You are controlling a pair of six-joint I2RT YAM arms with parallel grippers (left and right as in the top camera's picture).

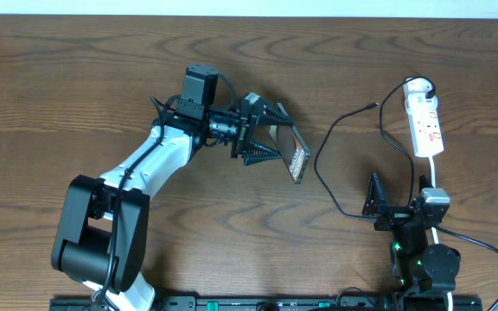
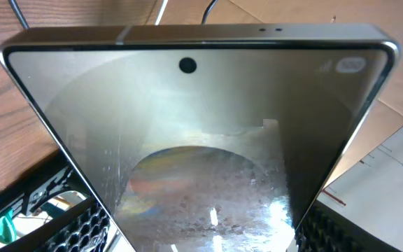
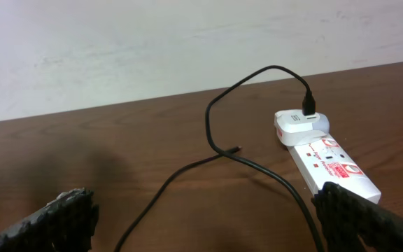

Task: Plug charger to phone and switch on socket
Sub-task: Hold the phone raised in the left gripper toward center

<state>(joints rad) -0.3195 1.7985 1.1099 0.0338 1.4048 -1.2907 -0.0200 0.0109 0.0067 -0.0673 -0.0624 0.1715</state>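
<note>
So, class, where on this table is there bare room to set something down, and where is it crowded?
Free: the brown wooden table left of the white left arm, and the near middle between that arm and the right gripper. Crowded: the right side, where the thin black charger cable loops beside the white power strip.

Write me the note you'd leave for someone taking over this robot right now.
Left gripper: shut on the phone, which is held tilted.
Right gripper: open and empty, facing the socket.
Charger: one end sits in the white adapter on the socket; its small tip lies loose on the table.
Done: phone gripped.
Left: grasp the tip, plug it into the phone, switch on the socket. Whether the switch is on can't be read.
</note>
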